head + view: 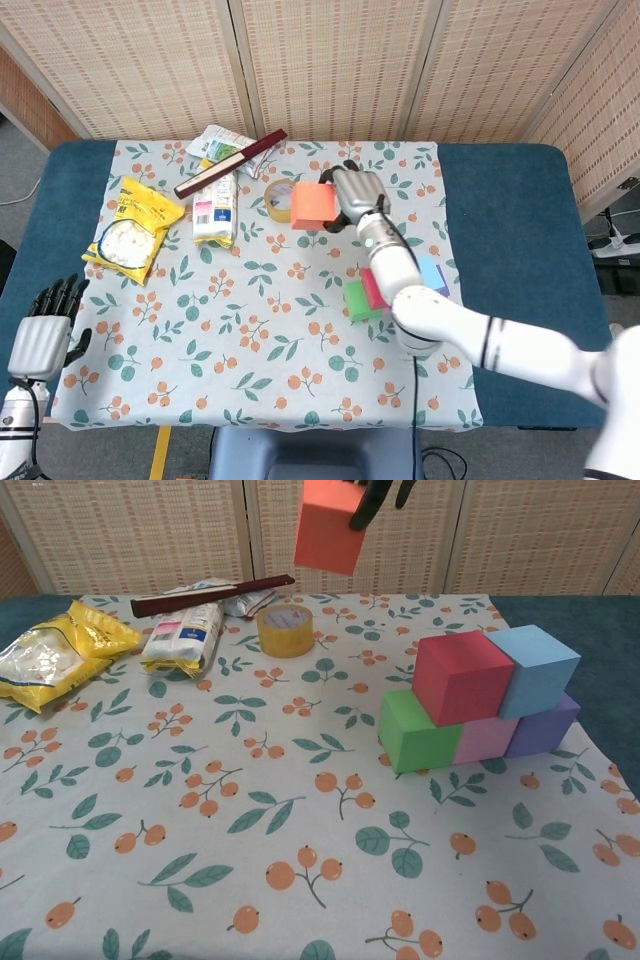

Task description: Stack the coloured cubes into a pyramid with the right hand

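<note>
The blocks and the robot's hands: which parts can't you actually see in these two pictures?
- Block stack: head view, the right arm covers most of it; only the green cube shows clearly.
- Right hand: chest view, cut off by the top edge above the orange cube.
- Left hand: chest view, outside the frame.

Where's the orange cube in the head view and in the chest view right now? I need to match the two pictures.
Head view: the orange cube is upper centre, held by the right hand, just right of the yellow tape roll.
Chest view: the orange cube is at the top edge, centre, lifted off the table, above and right of the tape roll.
Shared landmark: the yellow tape roll.
</note>
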`<action>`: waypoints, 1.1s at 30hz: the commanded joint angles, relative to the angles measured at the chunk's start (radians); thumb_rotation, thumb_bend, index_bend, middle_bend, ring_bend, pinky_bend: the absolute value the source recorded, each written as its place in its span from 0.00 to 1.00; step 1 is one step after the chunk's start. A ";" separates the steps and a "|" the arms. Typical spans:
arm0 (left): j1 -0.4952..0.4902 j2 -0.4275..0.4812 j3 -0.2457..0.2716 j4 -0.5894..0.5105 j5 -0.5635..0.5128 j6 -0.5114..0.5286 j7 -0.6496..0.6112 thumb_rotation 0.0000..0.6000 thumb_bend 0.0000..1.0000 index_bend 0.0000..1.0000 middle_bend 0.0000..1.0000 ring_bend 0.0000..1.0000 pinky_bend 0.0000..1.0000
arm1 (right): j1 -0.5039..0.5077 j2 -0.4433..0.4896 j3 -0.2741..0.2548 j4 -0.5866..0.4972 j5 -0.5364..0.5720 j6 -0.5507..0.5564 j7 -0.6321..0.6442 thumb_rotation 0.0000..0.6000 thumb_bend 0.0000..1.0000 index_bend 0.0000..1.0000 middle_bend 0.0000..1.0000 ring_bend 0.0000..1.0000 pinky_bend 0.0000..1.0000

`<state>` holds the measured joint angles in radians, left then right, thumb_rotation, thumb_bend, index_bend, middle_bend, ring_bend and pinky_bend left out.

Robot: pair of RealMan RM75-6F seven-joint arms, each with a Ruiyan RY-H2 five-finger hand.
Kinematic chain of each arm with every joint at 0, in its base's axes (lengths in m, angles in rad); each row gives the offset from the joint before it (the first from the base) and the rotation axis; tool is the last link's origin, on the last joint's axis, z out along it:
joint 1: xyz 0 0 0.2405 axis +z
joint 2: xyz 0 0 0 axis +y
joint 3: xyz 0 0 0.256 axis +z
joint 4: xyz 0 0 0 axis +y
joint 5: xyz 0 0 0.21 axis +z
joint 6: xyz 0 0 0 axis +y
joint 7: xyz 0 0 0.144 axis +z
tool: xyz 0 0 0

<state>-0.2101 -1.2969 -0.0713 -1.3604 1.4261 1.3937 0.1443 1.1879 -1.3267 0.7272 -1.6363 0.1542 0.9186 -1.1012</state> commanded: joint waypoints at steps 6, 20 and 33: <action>0.011 -0.010 0.017 -0.023 0.035 0.034 0.049 1.00 0.44 0.00 0.00 0.00 0.15 | -0.245 0.523 -0.051 -0.337 0.052 -0.301 0.081 1.00 0.22 0.68 0.16 0.01 0.21; 0.010 -0.034 0.029 -0.029 0.051 0.032 0.112 1.00 0.44 0.00 0.00 0.00 0.15 | -0.410 0.693 -0.198 -0.292 -0.434 -0.678 0.369 1.00 0.25 0.69 0.16 0.01 0.21; 0.008 -0.042 0.026 -0.022 0.041 0.018 0.124 1.00 0.44 0.00 0.00 0.00 0.15 | -0.385 0.619 -0.310 -0.207 -0.720 -0.706 0.634 1.00 0.26 0.69 0.16 0.01 0.21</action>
<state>-0.2021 -1.3394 -0.0455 -1.3824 1.4675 1.4121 0.2685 0.7923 -0.6889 0.4380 -1.8569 -0.5384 0.2131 -0.4965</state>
